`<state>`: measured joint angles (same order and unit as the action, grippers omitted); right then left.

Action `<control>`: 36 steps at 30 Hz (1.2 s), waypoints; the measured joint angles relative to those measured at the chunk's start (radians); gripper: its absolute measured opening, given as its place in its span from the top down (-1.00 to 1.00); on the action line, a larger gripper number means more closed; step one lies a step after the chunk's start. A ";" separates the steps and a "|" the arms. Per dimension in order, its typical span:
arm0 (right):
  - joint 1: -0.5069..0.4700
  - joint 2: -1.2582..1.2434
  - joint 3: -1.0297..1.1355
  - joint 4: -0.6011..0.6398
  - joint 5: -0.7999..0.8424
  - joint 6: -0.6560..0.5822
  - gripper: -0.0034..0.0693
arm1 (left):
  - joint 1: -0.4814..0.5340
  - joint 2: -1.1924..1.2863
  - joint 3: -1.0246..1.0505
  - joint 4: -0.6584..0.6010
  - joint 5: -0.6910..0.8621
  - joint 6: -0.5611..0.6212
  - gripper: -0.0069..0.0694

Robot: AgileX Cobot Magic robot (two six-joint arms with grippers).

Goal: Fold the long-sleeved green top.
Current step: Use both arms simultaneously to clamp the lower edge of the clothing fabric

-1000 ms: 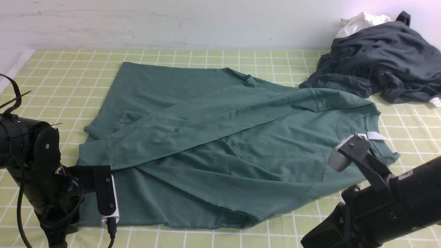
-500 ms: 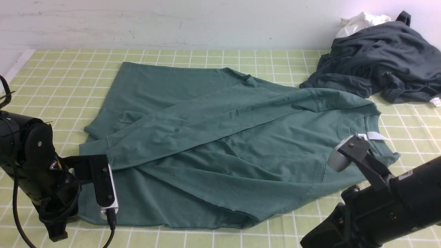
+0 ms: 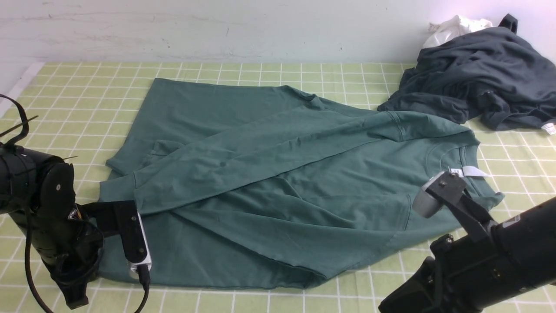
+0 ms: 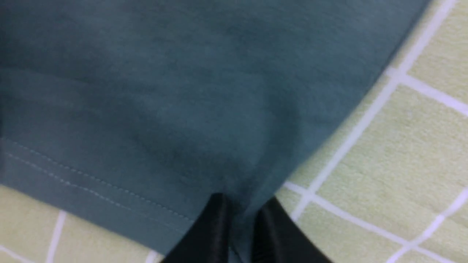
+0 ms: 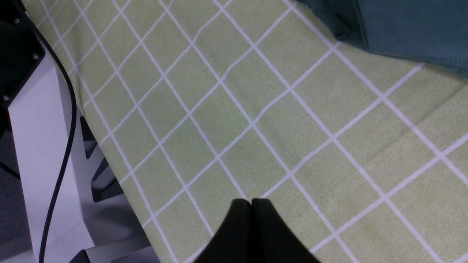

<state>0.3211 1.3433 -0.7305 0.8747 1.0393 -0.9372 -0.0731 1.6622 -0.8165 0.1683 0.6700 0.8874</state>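
Observation:
The green long-sleeved top (image 3: 278, 174) lies spread on the checked cloth, one sleeve folded across its body and the collar with its white label (image 3: 473, 171) to the right. At the top's near left corner, my left gripper (image 4: 241, 204) is shut on the hem, with teal fabric (image 4: 164, 91) pinched between its black fingers. In the front view the left arm (image 3: 47, 208) hides those fingers. My right gripper (image 5: 251, 202) is shut with nothing in it, over bare cloth, near the top's edge (image 5: 413, 25). The right arm (image 3: 478, 261) sits at the near right.
A dark charcoal garment (image 3: 478, 82) is heaped at the far right, with a small white cloth (image 3: 456, 26) behind it. The green checked cloth (image 3: 87, 95) covers the table up to the back wall. A white frame post and black cable (image 5: 36, 146) stand beyond the table's near edge.
My left arm moved slightly forward, then back, at the top's near left corner. The right arm has not moved.

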 joint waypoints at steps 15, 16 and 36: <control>0.033 -0.110 -0.084 -0.111 -0.451 -0.373 0.92 | 0.000 -0.150 0.000 -0.056 -0.019 -0.321 0.82; 0.033 -0.093 -0.096 -0.133 -0.489 -0.398 0.90 | 0.000 -0.150 0.000 -0.056 -0.015 -0.322 0.82; 0.036 0.394 -0.153 -0.881 -0.517 -0.379 0.09 | 0.000 -0.150 0.000 -0.059 -0.043 -0.366 0.82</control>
<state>0.3575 1.7374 -0.8835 -0.0061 0.5226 -1.3159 -0.0731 1.5126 -0.8165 0.1090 0.6275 0.5211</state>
